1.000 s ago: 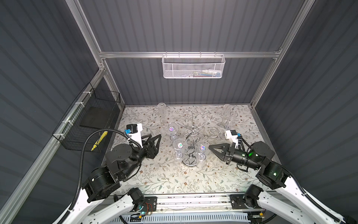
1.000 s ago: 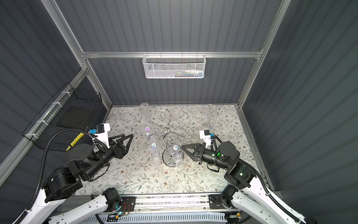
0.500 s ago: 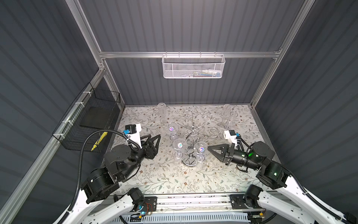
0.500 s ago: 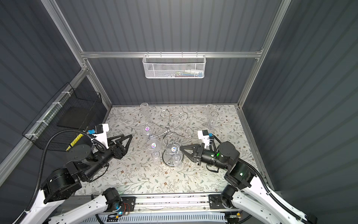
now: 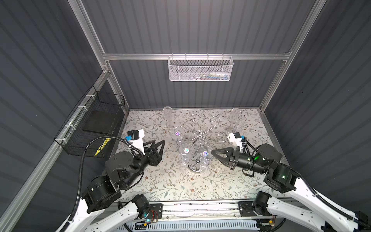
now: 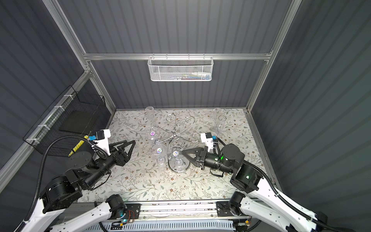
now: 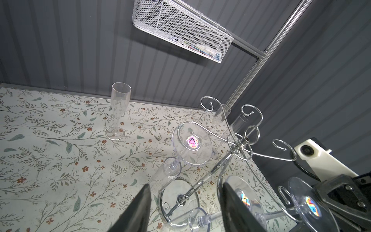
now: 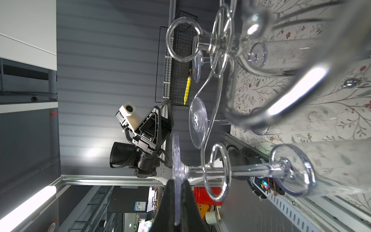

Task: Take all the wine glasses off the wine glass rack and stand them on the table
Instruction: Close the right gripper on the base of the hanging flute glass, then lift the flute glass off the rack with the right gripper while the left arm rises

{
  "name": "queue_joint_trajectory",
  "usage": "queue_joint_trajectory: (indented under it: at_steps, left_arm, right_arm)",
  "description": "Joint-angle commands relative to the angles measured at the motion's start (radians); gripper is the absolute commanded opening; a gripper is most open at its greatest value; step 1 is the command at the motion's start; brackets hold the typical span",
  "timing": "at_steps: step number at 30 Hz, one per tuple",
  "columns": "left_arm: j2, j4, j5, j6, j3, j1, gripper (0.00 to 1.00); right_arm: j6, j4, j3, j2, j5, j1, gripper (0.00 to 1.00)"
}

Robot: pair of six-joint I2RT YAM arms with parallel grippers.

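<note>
Filling the floor of the grey-panelled cell, the table point(image 5: 172, 186) carries a leaf-and-flower print. A black wire basket point(image 5: 96, 124) hangs on the left wall, and a white mesh basket point(image 5: 200, 69) hangs from the rear rail. Near the middle of the table stands the wine glass rack point(image 5: 199, 133), its chrome arms curling out from a central post above a round mirrored base. Behind it a lone flute point(image 5: 167, 116) stands upright at the rear left and a pair of flutes point(image 5: 236, 119) at the rear right. Two other glasses point(image 5: 186, 150) hang upside down from arms on the rack's left side. The wine glass point(image 5: 204, 154) hangs upside down on the rack's near arm, foot uppermost. In the right wrist view its stem passes through the arm's curl. The right fingers point(image 5: 219, 153) are closed on the rim of that foot, pinching the clear disc between them. The left fingers point(image 5: 160, 143) stand apart, holding nothing, near the rack's left side and apart from it.
</note>
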Motion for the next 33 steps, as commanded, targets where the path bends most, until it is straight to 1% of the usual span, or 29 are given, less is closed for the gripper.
queue_joint_trajectory:
  at_steps: [1, 4, 14, 18, 25, 33]
  left_arm:
    - [-0.022, -0.023, -0.022, -0.009, -0.006, -0.001, 0.57]
    - [-0.030, -0.029, -0.024, -0.008, -0.005, 0.000, 0.57]
    - [-0.052, -0.059, -0.029, -0.009, -0.002, -0.001, 0.57]
    - [-0.065, -0.063, -0.033, -0.010, 0.000, -0.001, 0.57]
    - [-0.058, -0.058, -0.021, -0.017, 0.004, 0.000, 0.57]
    - [-0.031, -0.005, 0.045, -0.067, 0.002, -0.001, 0.57]
  right_arm:
    - [-0.029, 0.024, 0.051, 0.008, 0.058, 0.005, 0.00]
    - [-0.044, -0.005, 0.072, 0.016, 0.094, 0.004, 0.00]
    - [-0.038, 0.010, 0.093, 0.049, 0.164, 0.004, 0.00]
    - [-0.037, -0.001, 0.082, 0.026, 0.209, 0.005, 0.00]
    - [-0.051, -0.077, 0.074, -0.034, 0.276, 0.004, 0.00]
    - [-0.075, -0.186, 0.072, -0.126, 0.330, 0.004, 0.00]
